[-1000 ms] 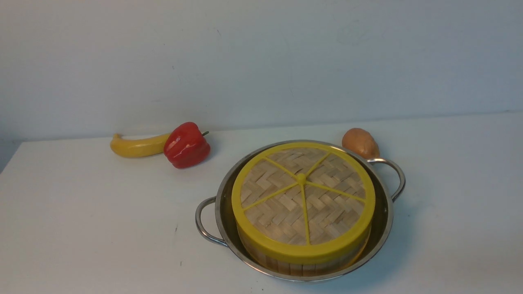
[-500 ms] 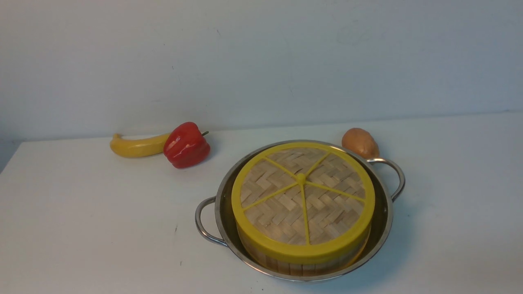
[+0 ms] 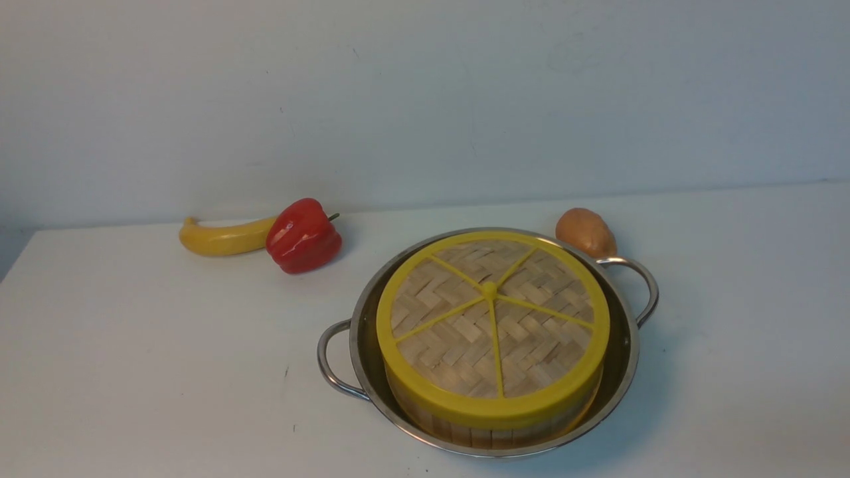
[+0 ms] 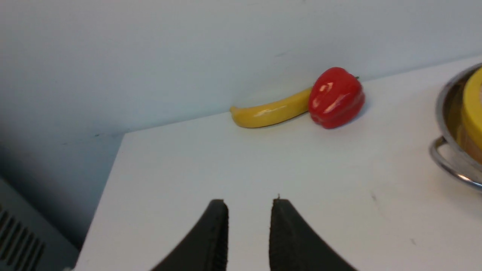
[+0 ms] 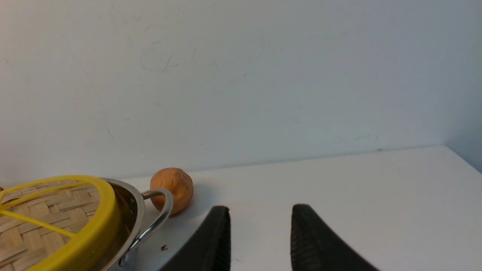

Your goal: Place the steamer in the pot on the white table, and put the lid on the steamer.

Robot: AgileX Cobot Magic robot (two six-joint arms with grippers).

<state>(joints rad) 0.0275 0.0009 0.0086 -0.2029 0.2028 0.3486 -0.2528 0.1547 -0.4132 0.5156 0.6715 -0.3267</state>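
Note:
The shiny steel pot point(image 3: 624, 372) stands on the white table point(image 3: 133, 372) right of centre. The bamboo steamer point(image 3: 491, 435) sits inside it; only its slatted side wall shows. The woven lid point(image 3: 493, 325) with yellow rim and spokes lies on top of the steamer and hides its contents. Neither gripper shows in the front view. My left gripper point(image 4: 249, 205) is open and empty over bare table, left of the pot point(image 4: 444, 113). My right gripper point(image 5: 260, 210) is open and empty over bare table, right of the pot point(image 5: 131, 210) and lid point(image 5: 56, 218).
A yellow banana point(image 3: 222, 238) and a red bell pepper point(image 3: 302, 236) lie at the back left by the wall. A brown potato point(image 3: 586, 231) lies behind the pot's right handle point(image 3: 641, 279). The table's left edge point(image 4: 109, 180) shows in the left wrist view.

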